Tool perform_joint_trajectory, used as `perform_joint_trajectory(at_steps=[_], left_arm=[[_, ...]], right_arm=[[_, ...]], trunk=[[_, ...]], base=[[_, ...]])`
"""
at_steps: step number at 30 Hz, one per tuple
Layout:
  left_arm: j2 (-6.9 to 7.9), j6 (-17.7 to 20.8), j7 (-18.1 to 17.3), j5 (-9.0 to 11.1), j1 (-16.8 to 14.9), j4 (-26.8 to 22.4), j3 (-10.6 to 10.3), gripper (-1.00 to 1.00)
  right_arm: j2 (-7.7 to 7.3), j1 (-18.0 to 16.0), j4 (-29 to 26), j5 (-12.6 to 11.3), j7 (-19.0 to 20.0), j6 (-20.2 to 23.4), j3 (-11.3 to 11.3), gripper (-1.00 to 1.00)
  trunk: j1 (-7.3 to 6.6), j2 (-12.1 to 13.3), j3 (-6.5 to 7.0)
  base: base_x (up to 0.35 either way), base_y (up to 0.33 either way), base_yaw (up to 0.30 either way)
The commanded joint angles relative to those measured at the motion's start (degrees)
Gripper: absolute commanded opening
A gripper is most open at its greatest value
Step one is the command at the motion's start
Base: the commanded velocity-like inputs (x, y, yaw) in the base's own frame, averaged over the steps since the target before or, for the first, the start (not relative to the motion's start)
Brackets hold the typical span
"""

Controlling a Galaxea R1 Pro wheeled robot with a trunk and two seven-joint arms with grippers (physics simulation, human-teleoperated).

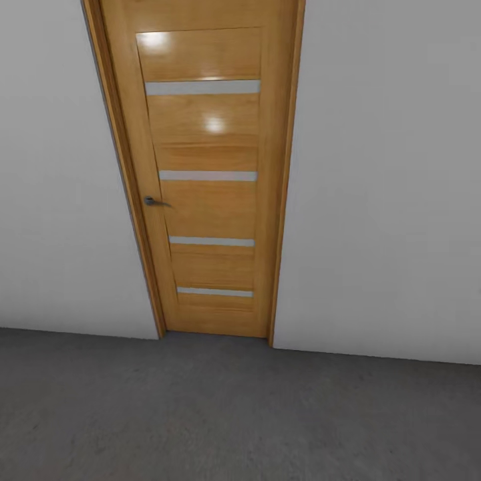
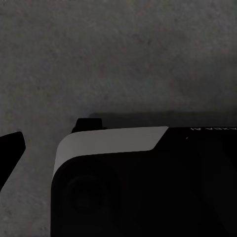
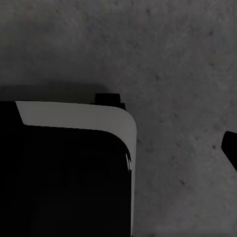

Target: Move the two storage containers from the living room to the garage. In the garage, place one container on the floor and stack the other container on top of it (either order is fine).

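The two storage containers are out of view. The head view faces a shut wooden door (image 1: 207, 187) with pale horizontal strips, set in a plain white wall (image 1: 387, 200) above the dark grey concrete floor (image 1: 234, 414). In the left wrist view, a dark fingertip (image 2: 11, 148) pokes in at the frame's edge over the speckled floor (image 2: 118, 54). In the right wrist view, another dark fingertip (image 3: 230, 148) shows at the edge above the floor (image 3: 173, 59). Neither view reveals how the jaws stand or anything held in them.
The door has a small metal handle (image 1: 152, 200) on its left side. Both wrist views look down past my own black-and-white body (image 2: 113, 143) (image 3: 74, 116), which casts a shadow on the concrete. Bare floor stretches between me and the wall.
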Motion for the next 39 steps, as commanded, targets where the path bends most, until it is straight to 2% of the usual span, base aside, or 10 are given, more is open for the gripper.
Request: perform_joint_trajectory(at_steps=[1, 17, 29, 39], left_arm=[[-0.01, -0.1, 0.0, 0.0, 0.0, -0.1, 0.0, 1.0], [0.02, -5.3, 0.0, 0.0, 0.0, 0.0, 0.2, 1.0], [0.06, -5.5, 0.0, 0.0, 0.0, 0.0, 0.2, 1.0], [0.07, -5.5, 0.0, 0.0, 0.0, 0.0, 0.2, 1.0]], right_arm=[[-0.01, 0.0, 0.0, 0.0, 0.0, -0.1, 0.1, 1.0], [-0.01, 0.0, 0.0, 0.0, 0.0, -0.1, 0.1, 1.0], [-0.01, 0.0, 0.0, 0.0, 0.0, -0.1, 0.1, 1.0], [-0.01, 0.0, 0.0, 0.0, 0.0, -0.1, 0.1, 1.0]], trunk=[[0.0, 0.0, -0.04], [0.0, 0.0, -0.04], [0.0, 0.0, -0.04], [0.0, 0.0, -0.04]], base=[[0.0, 0.0, -0.003], [0.0, 0.0, -0.001], [0.004, 0.0, 0.0], [0.272, 0.023, 0.0]])
